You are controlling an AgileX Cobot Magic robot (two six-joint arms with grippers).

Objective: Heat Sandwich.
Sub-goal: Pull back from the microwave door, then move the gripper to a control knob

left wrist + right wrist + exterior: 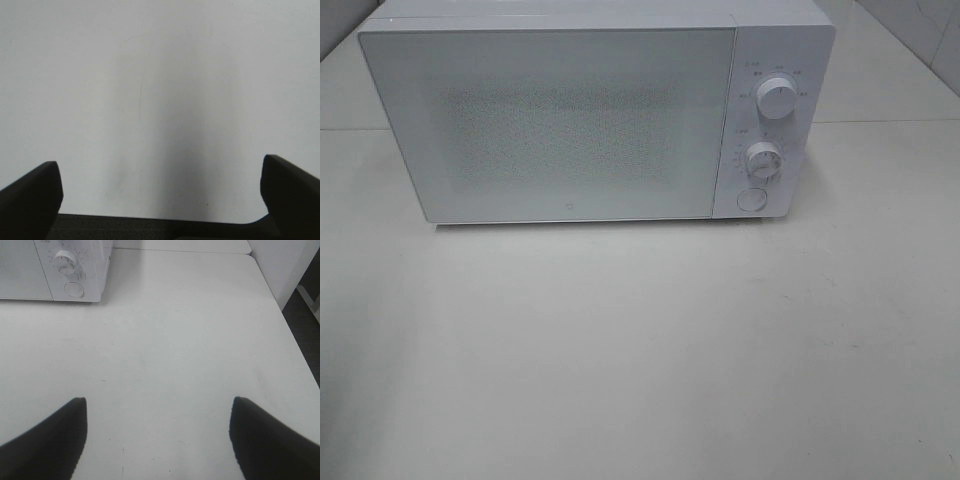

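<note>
Our left hand (160, 165) hangs wide open over bare tabletop (150, 75) and holds nothing. Our right hand (158, 401) is spread almost as wide, also empty, and faces across the tabletop toward the microwave (55, 275). Nothing lies between us and it.

The sandwich is in no view. It is not on the tabletop we can see, and the door (550, 120) is shut and frosted, so we cannot tell whether it sits inside.

We judge that the step in hand is getting that door open. The round button (752, 198) at the foot of the panel, just under the lower knob (761, 159), looks like the release. To do it well, we should bring the right hand in with one fingertip square on the button. We should stay off the knob above it and keep the left arm out of the door's swing.
</note>
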